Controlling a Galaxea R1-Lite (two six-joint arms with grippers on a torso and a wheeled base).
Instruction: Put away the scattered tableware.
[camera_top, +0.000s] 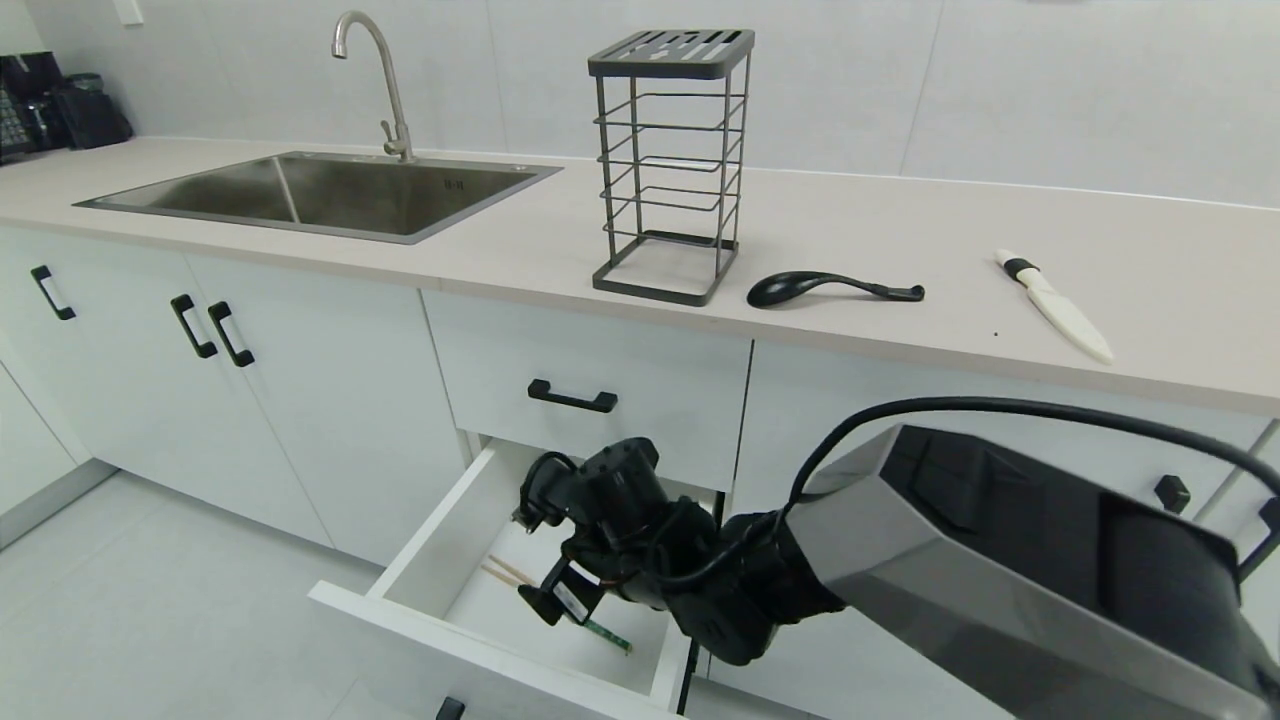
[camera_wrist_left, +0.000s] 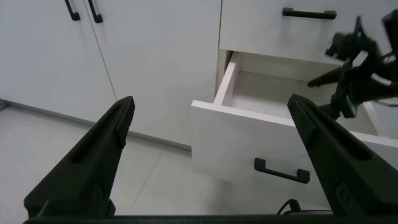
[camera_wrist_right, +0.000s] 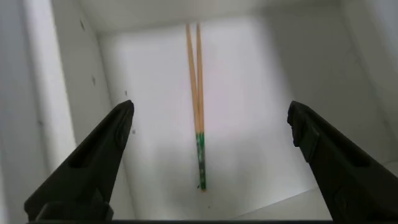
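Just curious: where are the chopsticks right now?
The chopsticks lie inside the open drawer, low at the head view's centre under the counter, beneath the right gripper.

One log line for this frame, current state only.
right gripper: open, over chopsticks lying in open drawer | left gripper: open, empty | spoon, knife: on counter, not yet stowed

No text, number or sign can be read. A small dark marking (camera_top: 455, 184) on the rear wall of the sink (camera_top: 400, 192) is too small to resolve. A white label (camera_top: 572, 599) on the right hand (camera_wrist_right: 208, 155) carries print that is illegible.
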